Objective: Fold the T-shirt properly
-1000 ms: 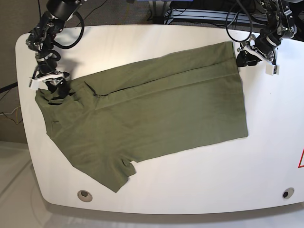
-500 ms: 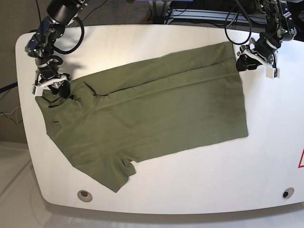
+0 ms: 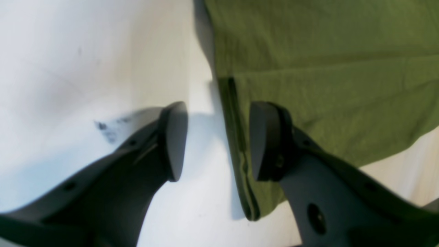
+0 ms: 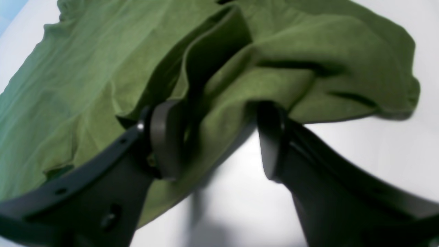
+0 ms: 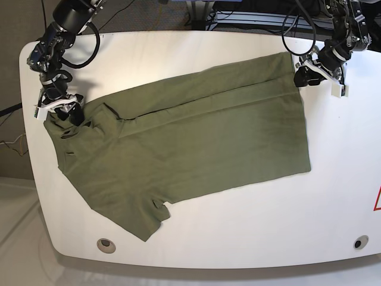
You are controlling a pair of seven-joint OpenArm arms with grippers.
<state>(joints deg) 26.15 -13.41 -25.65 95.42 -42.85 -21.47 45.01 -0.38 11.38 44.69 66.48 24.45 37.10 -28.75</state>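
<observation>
**Olive T-shirt lies part-folded on white table, a gripper at each end**

An olive-green T-shirt [image 5: 184,149] lies spread slantwise across a white table [image 5: 238,226] with rounded corners, its upper long edge already turned over in a lengthwise fold, one short sleeve pointing toward the table's near edge. The cloth is plain, with no print or readable label. At the collar end, on the base view's left, the right gripper [image 5: 59,107] sits low over rumpled fabric; its wrist view shows the dark jaws spread apart with a ridge of bunched cloth lying between them, not pinched. At the hem end, on the base view's right, the left gripper [image 5: 318,74] hovers by the folded corner; its jaws are parted too, straddling the doubled hem edge, one finger [image 3: 173,140] over bare tabletop and the other over cloth, gripping nothing. A faint dark smudge [image 3: 106,130] marks the table near that finger. Two round grommets [image 5: 106,245] are set into the table's near edge, and part of a red triangle sign [image 5: 377,199] shows at the right border. Cables and dark equipment stand behind the table.
</observation>
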